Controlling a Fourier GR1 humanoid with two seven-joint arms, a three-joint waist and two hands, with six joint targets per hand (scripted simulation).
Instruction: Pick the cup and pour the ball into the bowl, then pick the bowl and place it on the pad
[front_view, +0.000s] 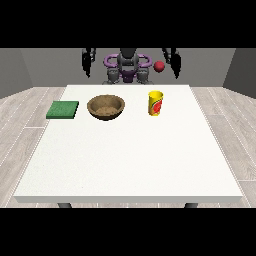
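Nothing is picked up yet. On the table (125, 160) the bowl (106, 107) sits at centre, pad (63, 110) at its nine o'clock, cup (155, 103) at three. A ball (159, 66) shows at the cup's twelve o'clock, apparently not inside. Both hands (88, 61) (173, 59) hang back; I cannot tell how their fingers lie. Next: reach for the cup.

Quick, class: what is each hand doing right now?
Hand at the view's left: holds nothing; fingers cannot be told.
Hand at the view's right: holds nothing; fingers cannot be told.

The robot (128, 65) has a dark grey and black body with purple rings at the hips, grey round parts below, and black arms.
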